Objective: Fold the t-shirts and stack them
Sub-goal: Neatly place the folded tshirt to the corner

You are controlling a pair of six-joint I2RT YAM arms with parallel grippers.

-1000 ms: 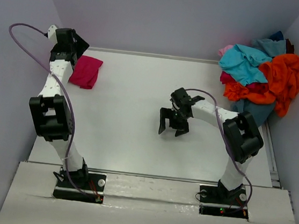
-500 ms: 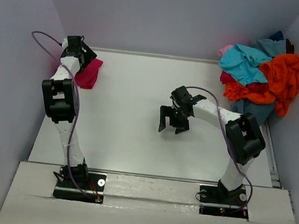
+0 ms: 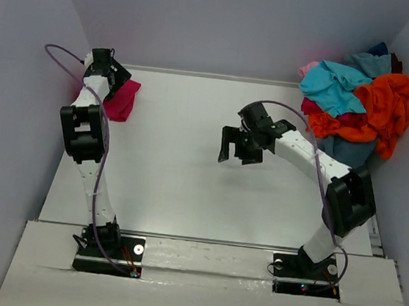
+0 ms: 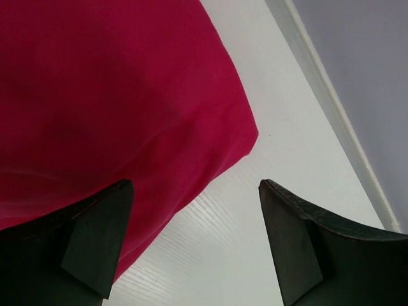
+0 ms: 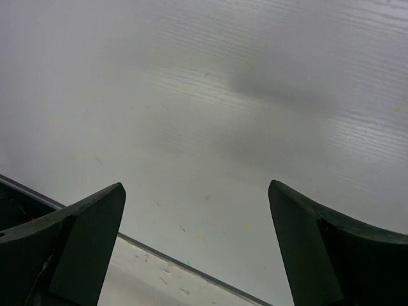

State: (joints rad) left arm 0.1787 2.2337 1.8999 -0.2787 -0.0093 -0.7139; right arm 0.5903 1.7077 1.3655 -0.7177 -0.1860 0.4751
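A folded crimson t-shirt (image 3: 124,101) lies flat at the table's far left corner; in the left wrist view it (image 4: 108,95) fills the upper left. My left gripper (image 3: 115,81) hovers open over its edge, its left finger (image 4: 95,242) above the cloth and its right finger (image 4: 299,248) above bare table, holding nothing. More t-shirts sit heaped at the far right: orange (image 3: 391,104), turquoise (image 3: 334,86), pink (image 3: 309,67), dark blue (image 3: 379,49). My right gripper (image 3: 233,150) hangs open over the middle of the table, with only bare white surface between its fingers (image 5: 83,242).
Grey walls close in the white table (image 3: 173,171) on the left, back and right. A raised strip (image 4: 331,95) runs along the table's edge near the crimson shirt. The seam at the table's near edge (image 5: 191,271) shows under the right gripper.
The left arm's elbow has swung up towards the far corner, and its gripper now covers part of the crimson shirt. The right arm has stretched out, its gripper moving slightly farther from the bases.
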